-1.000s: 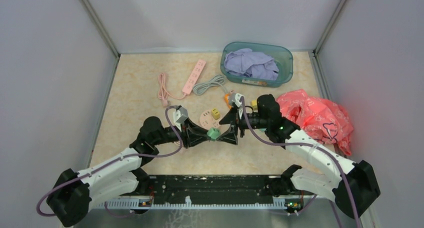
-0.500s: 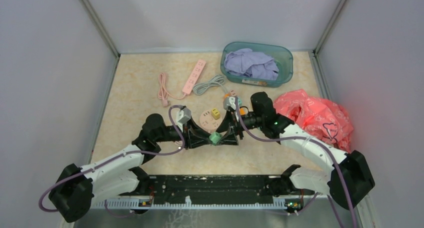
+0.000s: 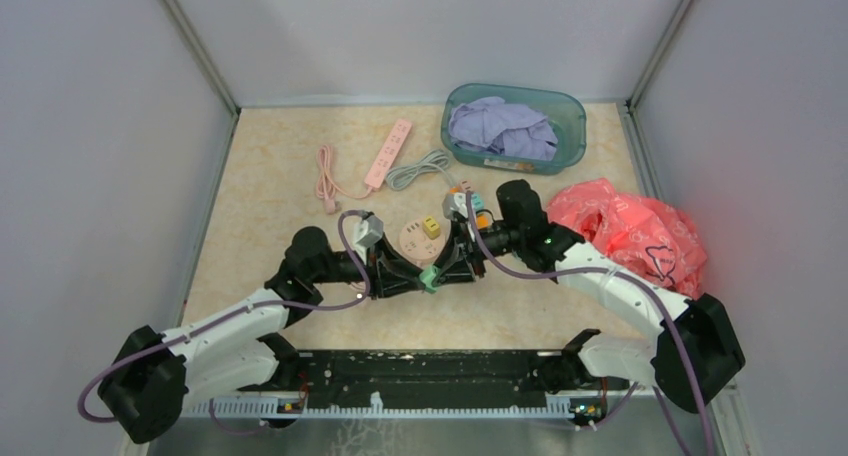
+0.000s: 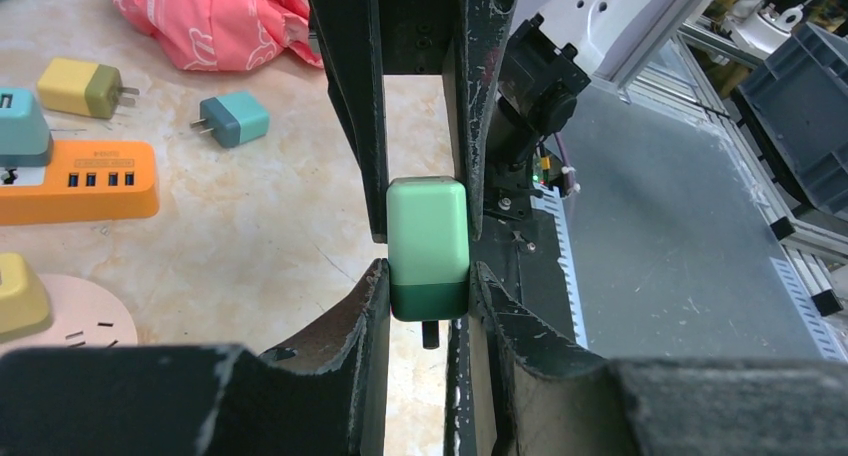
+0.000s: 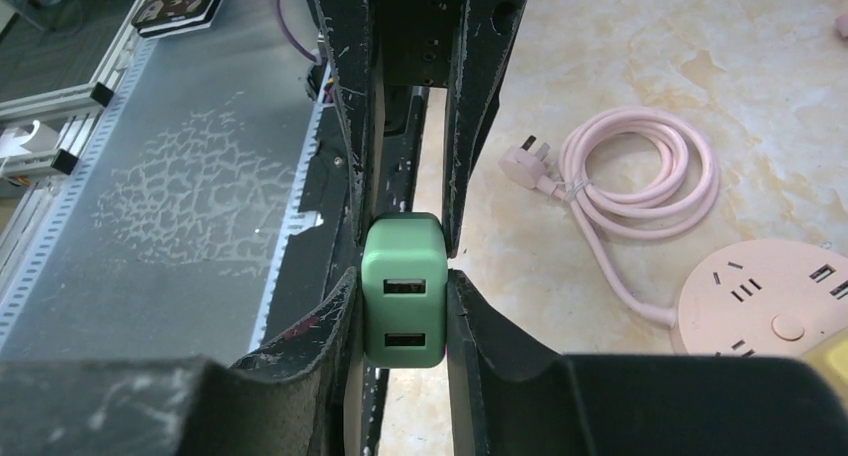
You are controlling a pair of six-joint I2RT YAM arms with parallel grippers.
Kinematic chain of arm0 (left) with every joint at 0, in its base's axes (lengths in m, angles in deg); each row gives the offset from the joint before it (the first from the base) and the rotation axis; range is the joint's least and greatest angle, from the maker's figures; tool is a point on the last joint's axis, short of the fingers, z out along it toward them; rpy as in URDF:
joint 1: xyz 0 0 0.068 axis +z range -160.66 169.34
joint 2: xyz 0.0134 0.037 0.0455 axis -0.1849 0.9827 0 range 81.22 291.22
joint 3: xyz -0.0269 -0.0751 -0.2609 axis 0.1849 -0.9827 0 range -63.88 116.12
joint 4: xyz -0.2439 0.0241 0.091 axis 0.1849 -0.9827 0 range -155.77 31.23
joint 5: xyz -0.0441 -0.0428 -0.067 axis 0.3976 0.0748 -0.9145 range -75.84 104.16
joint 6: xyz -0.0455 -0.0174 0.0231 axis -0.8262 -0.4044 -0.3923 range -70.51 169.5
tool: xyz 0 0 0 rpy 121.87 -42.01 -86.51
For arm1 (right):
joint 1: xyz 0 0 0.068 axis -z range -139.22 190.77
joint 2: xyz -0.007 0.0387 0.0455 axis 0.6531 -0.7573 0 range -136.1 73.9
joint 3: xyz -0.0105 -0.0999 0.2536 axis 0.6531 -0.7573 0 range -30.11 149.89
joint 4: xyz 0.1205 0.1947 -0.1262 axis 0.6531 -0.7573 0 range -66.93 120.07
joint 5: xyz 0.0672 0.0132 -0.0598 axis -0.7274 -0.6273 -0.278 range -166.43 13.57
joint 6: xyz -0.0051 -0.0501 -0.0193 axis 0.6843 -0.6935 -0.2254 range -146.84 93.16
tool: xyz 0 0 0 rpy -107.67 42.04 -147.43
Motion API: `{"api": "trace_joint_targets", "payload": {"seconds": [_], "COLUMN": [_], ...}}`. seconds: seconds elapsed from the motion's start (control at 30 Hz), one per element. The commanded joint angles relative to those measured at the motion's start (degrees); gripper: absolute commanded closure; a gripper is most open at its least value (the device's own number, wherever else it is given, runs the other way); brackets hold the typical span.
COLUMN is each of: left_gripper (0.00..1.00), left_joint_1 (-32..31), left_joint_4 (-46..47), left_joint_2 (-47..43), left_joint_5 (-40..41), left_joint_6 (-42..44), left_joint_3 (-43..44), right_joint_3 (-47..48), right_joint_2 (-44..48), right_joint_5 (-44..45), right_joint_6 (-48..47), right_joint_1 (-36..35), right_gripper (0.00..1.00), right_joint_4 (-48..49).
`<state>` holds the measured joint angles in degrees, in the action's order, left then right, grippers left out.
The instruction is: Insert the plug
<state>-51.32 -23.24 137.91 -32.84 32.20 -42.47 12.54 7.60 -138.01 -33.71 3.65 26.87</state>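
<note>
Left gripper (image 4: 428, 273) & right gripper (image 5: 403, 281) both clamp the green USB charger plug (image 4: 428, 246), held between their opposed jaws. Light, rigid, slick plastic, so pinch the flat sides and keep the pin (image 4: 430, 333) clear. Vs 1 s ago: right jaws were wide and short of it, now closed on it.

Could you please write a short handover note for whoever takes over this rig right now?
Left hand: shut on the green charger plug.
Right hand: shut on the same plug, opposite side.
Plug sits between both hands, in no socket; the round pink power strip lies just beyond.
Done: plug gripped.
Left: free one hand, push the plug into a socket.
</note>
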Motion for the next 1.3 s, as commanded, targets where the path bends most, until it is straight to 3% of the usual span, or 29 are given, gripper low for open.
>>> {"api": "trace_joint_targets", "payload": {"seconds": [0.0,0.17,0.33,0.7,0.97,1.27], "left_gripper": [0.92,0.7,0.58,0.46,0.41,0.39], "left_joint_1": [0.24,0.23,0.25,0.69,3.21,7.78], "left_joint_4": [1.06,-3.42,-8.59,-17.64,-21.97,-20.78], "left_joint_2": [-1.91,-4.1,-7.1,-10.79,-5.25,4.92], "left_joint_5": [2.83,8.89,21.03,44.75,47.42,40.92], "left_joint_6": [-0.12,0.87,0.35,-5.71,-9.98,-14.62], "left_joint_3": [1.46,1.54,1.04,-0.68,1.24,3.09], "right_joint_3": [3.18,4.14,4.71,8.85,13.9,20.23], "right_joint_2": [0.13,0.51,0.54,-1.48,-6.77,-14.0], "right_joint_5": [-0.28,5.59,13.03,34.37,48.61,59.82], "right_joint_6": [-1.1,1.32,4.36,10.1,13.55,16.54], "right_joint_1": [-0.63,-0.68,-0.88,-5.51,-9.79,-13.17], "right_gripper": [1.0,1.0,1.0,1.0,1.0,1.0], "right_joint_4": [0.2,-1.61,-2.32,-7.72,-12.62,-17.08]}}
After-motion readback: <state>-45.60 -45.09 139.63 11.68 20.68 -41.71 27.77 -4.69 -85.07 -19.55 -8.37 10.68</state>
